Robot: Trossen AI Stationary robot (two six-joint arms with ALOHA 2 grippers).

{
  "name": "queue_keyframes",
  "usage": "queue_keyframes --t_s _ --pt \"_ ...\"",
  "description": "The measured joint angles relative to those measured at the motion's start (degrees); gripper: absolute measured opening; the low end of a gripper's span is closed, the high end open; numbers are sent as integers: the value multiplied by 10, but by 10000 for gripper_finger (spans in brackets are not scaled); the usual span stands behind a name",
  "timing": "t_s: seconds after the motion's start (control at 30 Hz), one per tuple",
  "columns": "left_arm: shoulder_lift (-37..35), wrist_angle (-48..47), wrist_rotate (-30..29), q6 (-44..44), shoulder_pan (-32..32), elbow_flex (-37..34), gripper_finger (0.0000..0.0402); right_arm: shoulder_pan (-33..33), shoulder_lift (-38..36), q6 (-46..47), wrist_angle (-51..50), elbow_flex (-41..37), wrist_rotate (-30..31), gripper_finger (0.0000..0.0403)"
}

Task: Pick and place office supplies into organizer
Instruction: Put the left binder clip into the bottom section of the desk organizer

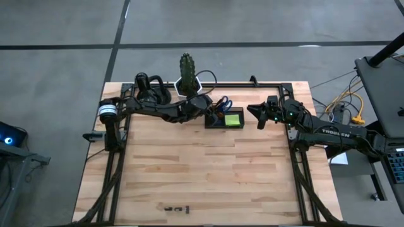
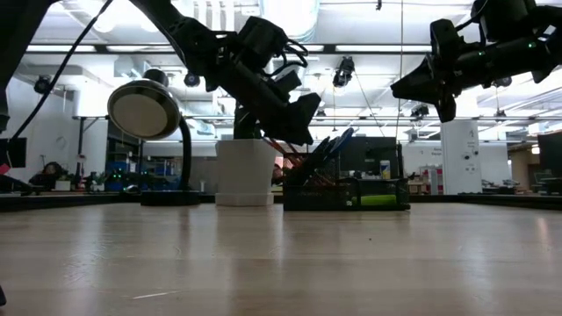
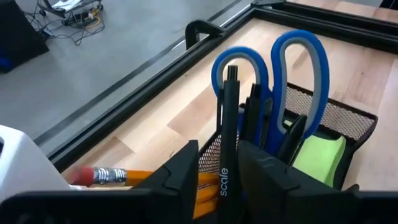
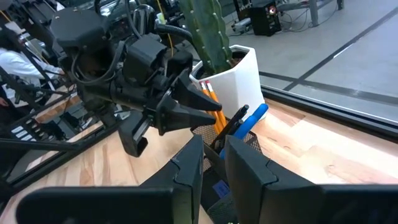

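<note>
Left tool point(image 3: 219, 171): over the organizer's left end, fingers parted either side of a dark pen point(image 3: 227, 124), not pinching it.
Right tool point(image 1: 259, 115): raised just right of the organizer, carrying nothing; grip cannot tell.
Organizer point(image 1: 225, 120): far centre of bench point(image 1: 208, 170), beside white cactus pot point(image 1: 187, 84).
Contents: blue scissors point(image 3: 292, 74), orange pencils point(image 3: 149, 179), green sticky pad point(image 3: 320, 158).
Near edge: small black clips point(image 1: 177, 208).

The table point(image 1: 208, 170) is pale, matt butcher-block wood. The organizer point(image 3: 348, 115) is dark metal mesh. The scissors point(image 3: 298, 68) have smooth, glossy blue plastic handles. The cactus pot point(image 4: 239, 78) looks like smooth white plastic.
</note>
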Motion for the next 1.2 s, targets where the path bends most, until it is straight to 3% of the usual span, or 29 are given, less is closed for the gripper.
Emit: queue_keyframes --t_s 0.2,0.53,0.8,1.2 --pt "-11 -2 0 -1 0 0 117 0 0 0 0 0 0 57" --pt "-88 0 27 -1 -18 14 118 0 0 0 0 0 0 57" --pt "-172 -9 137 -4 -56 11 118 1 0 0 -1 0 -1 57" --pt "-242 -56 269 -185 -136 12 118 1 2 2 -5 0 -2 57"
